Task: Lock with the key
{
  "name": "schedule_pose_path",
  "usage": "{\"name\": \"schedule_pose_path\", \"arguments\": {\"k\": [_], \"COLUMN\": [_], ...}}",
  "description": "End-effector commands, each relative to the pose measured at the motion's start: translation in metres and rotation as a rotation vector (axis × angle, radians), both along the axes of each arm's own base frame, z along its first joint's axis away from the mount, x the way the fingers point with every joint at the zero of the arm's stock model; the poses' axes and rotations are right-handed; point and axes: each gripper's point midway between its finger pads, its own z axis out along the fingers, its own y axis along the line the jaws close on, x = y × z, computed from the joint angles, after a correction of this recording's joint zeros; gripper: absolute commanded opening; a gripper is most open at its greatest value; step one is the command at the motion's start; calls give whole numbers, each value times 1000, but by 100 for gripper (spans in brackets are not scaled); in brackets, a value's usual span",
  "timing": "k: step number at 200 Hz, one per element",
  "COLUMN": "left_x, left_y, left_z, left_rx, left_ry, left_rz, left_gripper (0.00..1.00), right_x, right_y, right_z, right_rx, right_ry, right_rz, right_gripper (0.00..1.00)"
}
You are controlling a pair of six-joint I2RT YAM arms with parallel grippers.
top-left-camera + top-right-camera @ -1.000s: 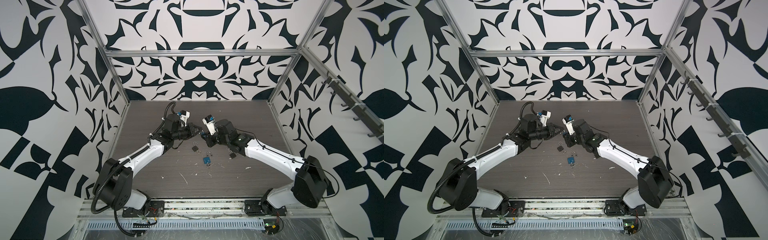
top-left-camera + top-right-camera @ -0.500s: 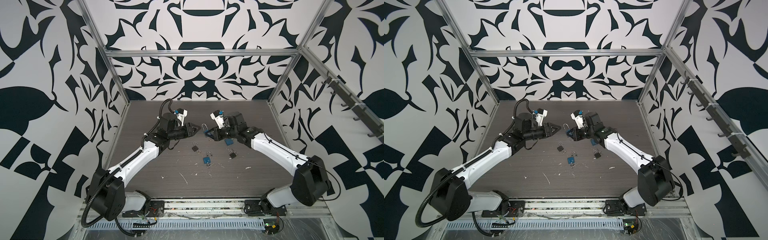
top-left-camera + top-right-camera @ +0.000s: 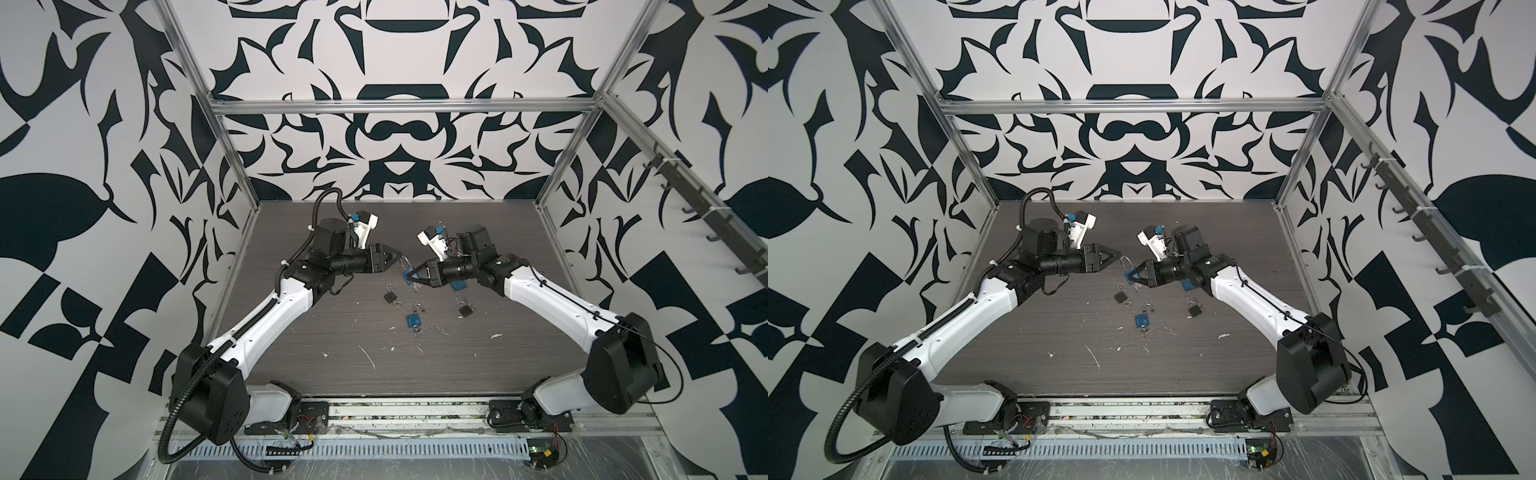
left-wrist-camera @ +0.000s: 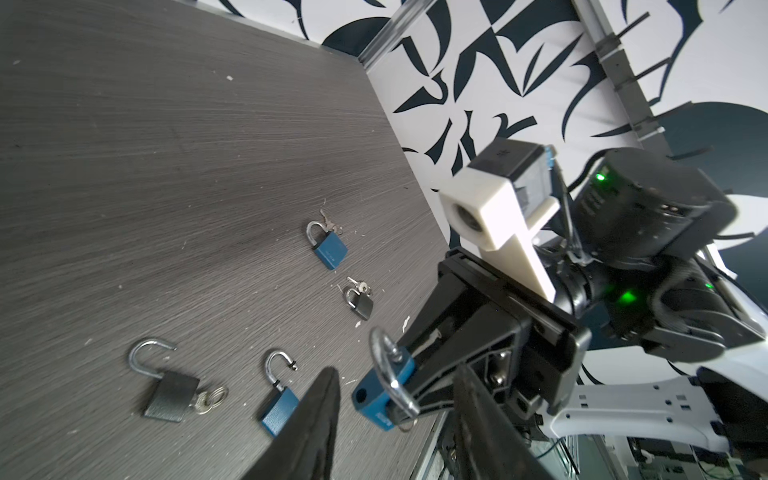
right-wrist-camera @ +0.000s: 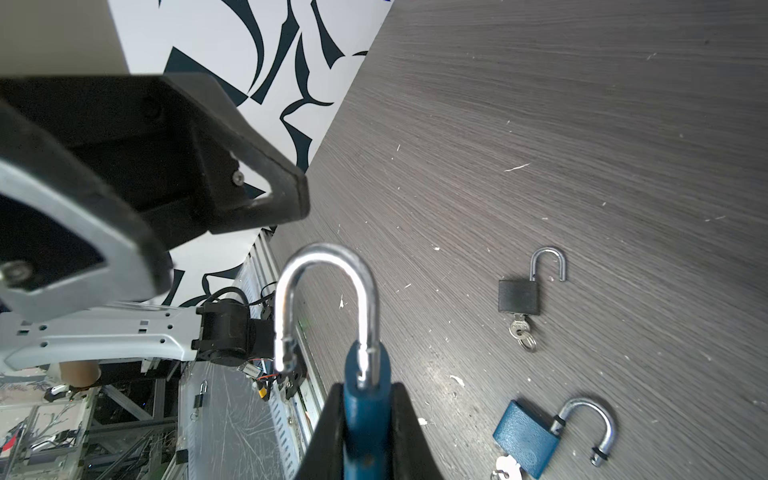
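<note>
your right tool (image 3: 411, 275) pinches the blue padlock (image 4: 376, 401) off the counter (image 3: 457, 365) by its body, open shackle (image 5: 328, 257) left free | your left tool (image 3: 399, 254) spread, empty, just beside it, likely to press it shut

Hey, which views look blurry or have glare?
Left wrist view: the left tool's own finger looks soft, a black padlock lying beyond it sharp. Right wrist view: bright glare on the shackle of the held blue padlock. Both top views: evenly lit, sharp.
</note>
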Motion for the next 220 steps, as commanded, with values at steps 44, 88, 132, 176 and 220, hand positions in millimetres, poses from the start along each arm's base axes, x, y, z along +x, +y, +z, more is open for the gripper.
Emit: {"name": "schedule_pose_path", "arguments": {"k": [44,88,132,176,220], "left_x": [-5,-1,1,4,0], "left_y": [-3,1,6,13,10], "left_z": [-13,-19,-20,-16,-4], "left_rx": [50,78,84,60,-25], "left_ry": [-2,-13,-24,-16,-18], "left_rz": [-66,-36,-16,11,-39], "left_gripper": [41,38,36,35,39], "right_x": [-10,-11,-11,-14,-14], "right_y": [9,9,8,7,6], "right_z": [31,40,42,46,48], "right_rx": [111,130,142,155,169], "right_ry": [-15,-18,-8,-9,-4], "right_rz": [79,84,89,98,105], "right_gripper": [0,0,0,0,0]}}
